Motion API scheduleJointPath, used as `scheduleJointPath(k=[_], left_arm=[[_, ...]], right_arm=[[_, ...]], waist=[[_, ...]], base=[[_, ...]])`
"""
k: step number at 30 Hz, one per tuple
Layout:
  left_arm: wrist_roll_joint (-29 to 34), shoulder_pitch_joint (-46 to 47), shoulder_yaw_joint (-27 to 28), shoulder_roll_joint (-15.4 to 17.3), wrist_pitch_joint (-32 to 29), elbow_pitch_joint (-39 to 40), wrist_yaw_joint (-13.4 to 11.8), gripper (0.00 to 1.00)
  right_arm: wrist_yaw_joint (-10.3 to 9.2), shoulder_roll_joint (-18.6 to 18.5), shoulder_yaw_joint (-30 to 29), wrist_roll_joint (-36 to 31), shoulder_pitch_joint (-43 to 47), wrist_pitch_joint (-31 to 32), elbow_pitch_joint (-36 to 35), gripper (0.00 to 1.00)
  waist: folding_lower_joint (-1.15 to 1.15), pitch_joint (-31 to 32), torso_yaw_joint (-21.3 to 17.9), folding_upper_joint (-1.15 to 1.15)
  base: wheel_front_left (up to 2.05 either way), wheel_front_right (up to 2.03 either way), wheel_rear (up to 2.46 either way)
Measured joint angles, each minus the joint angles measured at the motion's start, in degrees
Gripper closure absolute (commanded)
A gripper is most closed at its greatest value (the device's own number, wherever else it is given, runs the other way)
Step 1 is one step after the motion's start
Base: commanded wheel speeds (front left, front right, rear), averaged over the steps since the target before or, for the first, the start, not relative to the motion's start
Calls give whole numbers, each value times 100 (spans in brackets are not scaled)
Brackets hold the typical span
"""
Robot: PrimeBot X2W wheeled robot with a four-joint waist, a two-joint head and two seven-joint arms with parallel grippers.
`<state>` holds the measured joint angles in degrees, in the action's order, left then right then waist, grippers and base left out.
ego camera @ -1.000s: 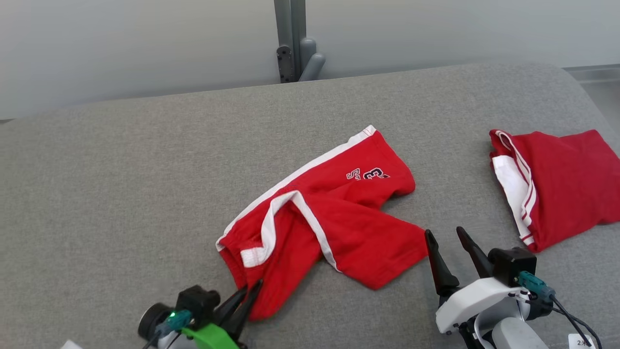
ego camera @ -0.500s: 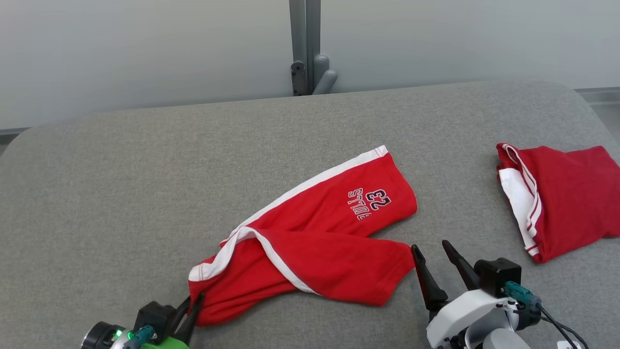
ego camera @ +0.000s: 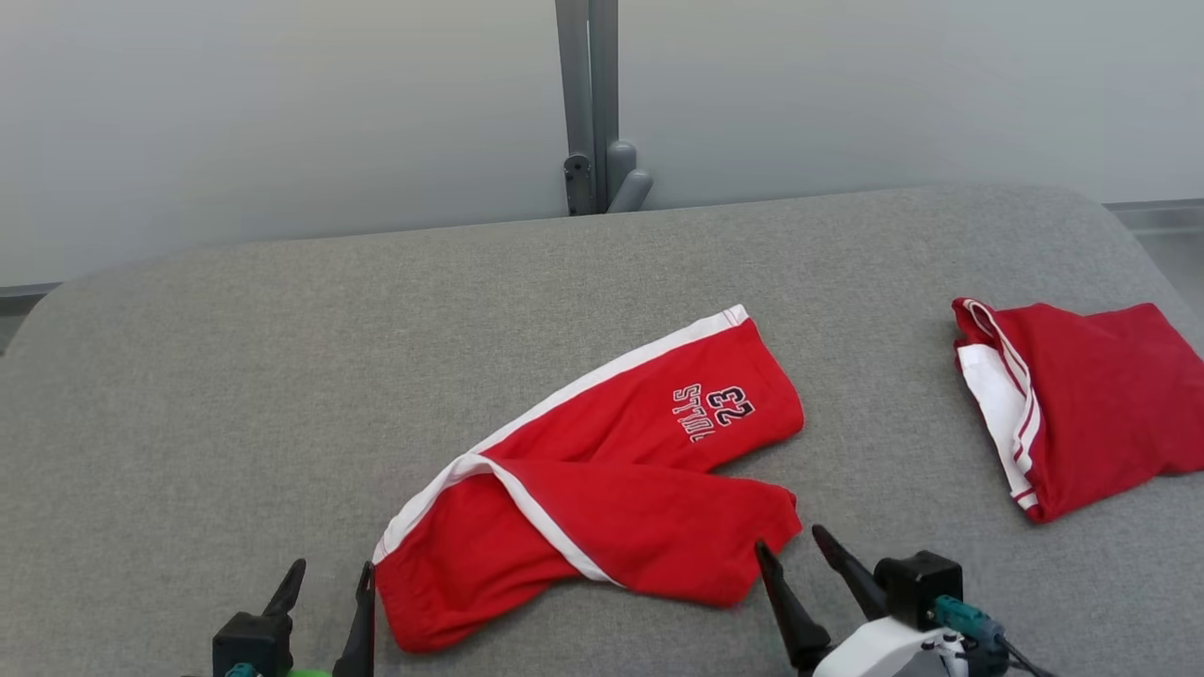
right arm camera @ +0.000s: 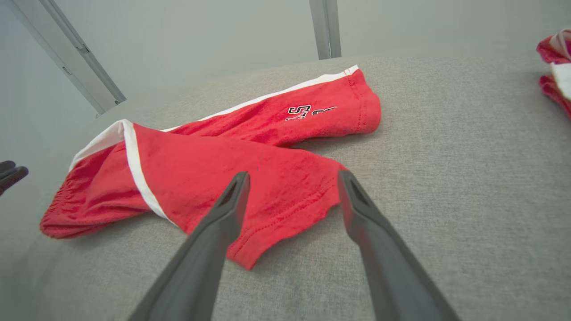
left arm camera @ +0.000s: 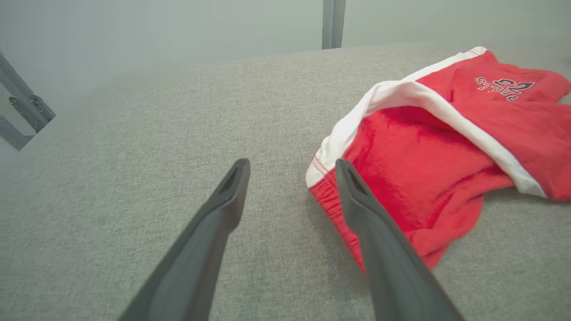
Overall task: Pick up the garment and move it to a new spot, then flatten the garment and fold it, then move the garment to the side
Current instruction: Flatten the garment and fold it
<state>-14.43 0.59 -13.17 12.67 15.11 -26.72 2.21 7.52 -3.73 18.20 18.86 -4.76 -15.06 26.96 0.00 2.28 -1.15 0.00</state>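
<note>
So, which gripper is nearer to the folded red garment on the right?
Right. The right gripper, jaws open, is at the near leg hem of the red shorts, a gap from the folded red garment. The left gripper is left of the shorts, at their waistband.

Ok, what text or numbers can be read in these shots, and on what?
"23": dark outlined number on a leg of the red shorts, sideways in the head view.
"BULLS", probably: smaller word beside it, letters not crisp.
Wrist views: the same print, too blurred or creased to read.
On the folded red garment: no print visible.
</note>
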Motion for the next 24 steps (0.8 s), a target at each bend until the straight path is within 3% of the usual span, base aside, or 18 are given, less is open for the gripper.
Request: scheduleJointPath(k=[10, 18, 24], left_arm=[[439, -342, 647, -695, 0, 623, 293, 0], [643, -341, 809, -845, 1, 755, 460, 0], [700, -338, 864, -901, 1, 810, 491, 0]], right_arm=[[0, -87, 490, 225, 213, 0, 415, 0], [0, -78, 872, 414, 95, 1, 902, 0], [0, -70, 850, 526, -91, 1, 1024, 0]], waist=[[0, -15, 377, 0], [0, -163, 618, 0], [0, -231, 678, 0]], base=[[0, 0, 0], [0, 0, 0], [0, 0, 0]])
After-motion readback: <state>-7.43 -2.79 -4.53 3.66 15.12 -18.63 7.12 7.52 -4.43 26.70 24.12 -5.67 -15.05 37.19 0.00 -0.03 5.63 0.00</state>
